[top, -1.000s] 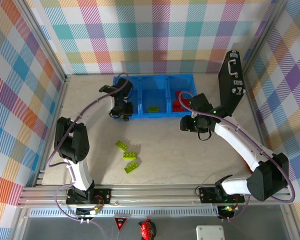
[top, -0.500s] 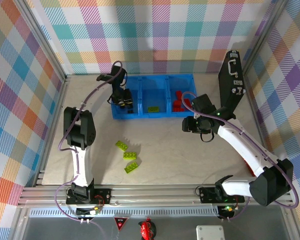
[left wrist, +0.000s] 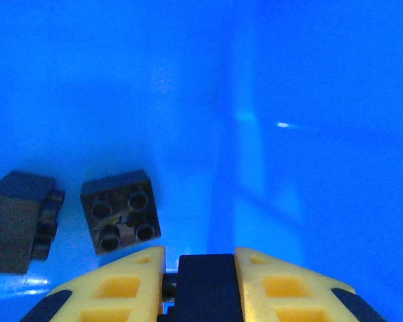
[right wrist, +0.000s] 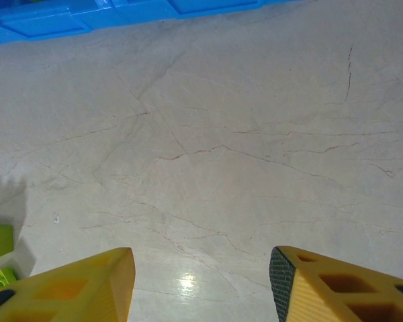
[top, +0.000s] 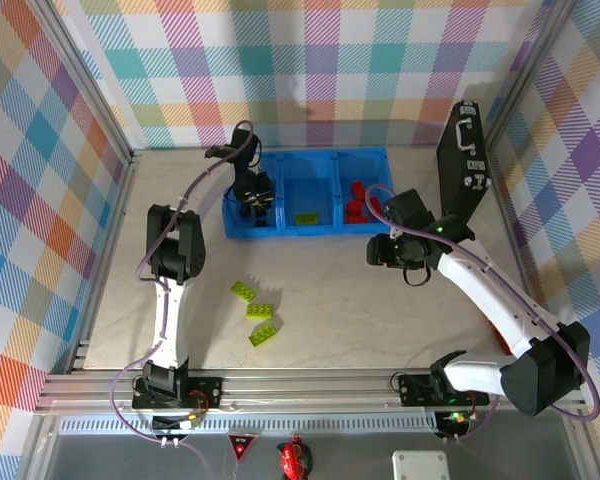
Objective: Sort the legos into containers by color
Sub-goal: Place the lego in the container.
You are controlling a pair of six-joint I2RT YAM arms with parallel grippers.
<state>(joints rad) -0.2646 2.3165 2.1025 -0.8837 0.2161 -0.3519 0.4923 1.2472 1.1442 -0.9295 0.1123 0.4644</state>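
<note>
Legos (top: 261,311) are partly sorted, and the step in hand looks like dropping a black one into the left compartment. The pale, marble-veined table top (top: 380,320) is slightly shiny and hard, with fine crack-like lines in the right wrist view. At its far side sits the bright blue translucent plastic tray (top: 310,232), three oblong open-topped compartments in a row. Its walls are smooth and glossy and catch small highlights in the left wrist view.

The left gripper (top: 254,200) hangs inside the left compartment. Its yellow fingers (left wrist: 121,282) are clamped on a small black studded brick (left wrist: 203,288), held just above the tray floor. The right gripper (top: 384,250) hovers over bare table in front of the tray's right end, its yellow fingers (right wrist: 74,288) standing apart with nothing between them.

Three lime-green rectangular bricks (top: 244,291) lie loose on the table, close together and well apart from the tray. A fourth green brick (top: 306,217) lies in the middle compartment and a cluster of red bricks (top: 358,205) in the right one. Smallest are two black square bricks on the left compartment's floor, one studs-up (left wrist: 121,211), the other (left wrist: 17,221) on its side.

Next, I judge, the left jaws need to part so the held brick falls beside those two. The arm must then lift clear of the walls before reaching for green.
</note>
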